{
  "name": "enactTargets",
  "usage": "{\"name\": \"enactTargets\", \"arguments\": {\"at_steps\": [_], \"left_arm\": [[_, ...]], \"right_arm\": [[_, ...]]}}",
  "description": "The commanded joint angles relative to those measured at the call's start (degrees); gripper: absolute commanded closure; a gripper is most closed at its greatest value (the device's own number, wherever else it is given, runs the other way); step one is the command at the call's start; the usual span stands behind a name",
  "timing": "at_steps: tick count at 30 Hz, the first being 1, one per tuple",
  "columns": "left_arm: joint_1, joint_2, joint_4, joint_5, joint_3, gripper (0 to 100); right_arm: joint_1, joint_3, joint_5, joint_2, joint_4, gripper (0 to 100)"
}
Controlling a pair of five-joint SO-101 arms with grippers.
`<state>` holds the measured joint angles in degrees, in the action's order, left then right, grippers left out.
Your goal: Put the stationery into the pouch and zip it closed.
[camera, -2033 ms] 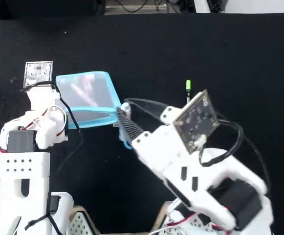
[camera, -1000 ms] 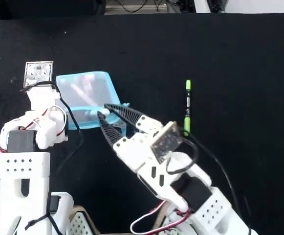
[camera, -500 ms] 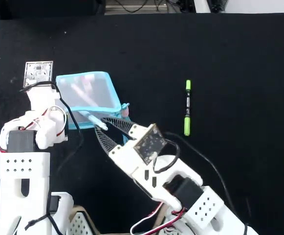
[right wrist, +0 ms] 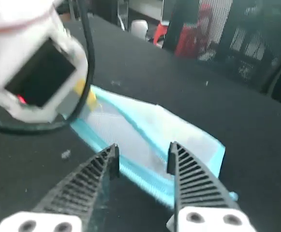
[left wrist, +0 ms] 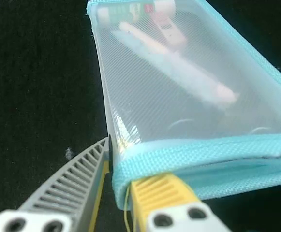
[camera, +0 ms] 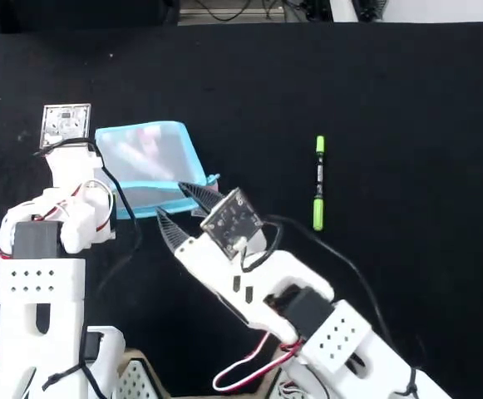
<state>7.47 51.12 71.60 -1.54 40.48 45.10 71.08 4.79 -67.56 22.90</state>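
The blue-edged clear pouch (camera: 145,162) lies at the left of the black table with pale pens and a pink item inside. My left gripper (left wrist: 118,164) is shut on the pouch's (left wrist: 179,96) near corner, one grey finger and one yellow finger clamping the blue hem. My right gripper (camera: 172,200) stands open at the pouch's near right edge. Between its black fingertips (right wrist: 143,149) there is nothing, and the pouch (right wrist: 145,125) lies just beyond them. A green pen (camera: 318,183) lies alone on the table, well to the right.
The left arm (camera: 54,224) stands beside the pouch's left edge and appears close by as the left arm (right wrist: 34,72) in the right wrist view. Cables lie past the table's far edge (camera: 241,21). Open black tabletop surrounds the green pen.
The right arm swung down and left toward the pouch's near edge, and its gripper opened. A pale pen that stuck out at that edge half a second ago is out of sight. The left arm kept still.
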Motion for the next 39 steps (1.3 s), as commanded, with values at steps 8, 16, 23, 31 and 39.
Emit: {"name": "enactTargets", "arguments": {"at_steps": [8, 16, 23, 31, 39], "left_arm": [[0.22, 0.62, -0.26, -0.09, -0.22, 97], [0.22, 0.62, -0.26, -0.09, -0.22, 97], [0.22, 0.62, -0.26, -0.09, -0.22, 97], [0.22, 0.62, -0.26, -0.09, -0.22, 97], [0.22, 0.62, -0.26, -0.09, -0.22, 97]], "right_arm": [[-14.24, -17.1, -0.53, 0.66, 24.53, 87.7], [-38.95, -19.74, -0.53, 6.9, 29.45, 87.8], [-48.44, -28.53, -0.88, 31.25, 29.54, 87.8], [-49.67, -37.41, -0.97, 50.59, 29.54, 87.6], [-49.23, -40.92, -5.63, 55.78, 29.01, 87.5]]}}
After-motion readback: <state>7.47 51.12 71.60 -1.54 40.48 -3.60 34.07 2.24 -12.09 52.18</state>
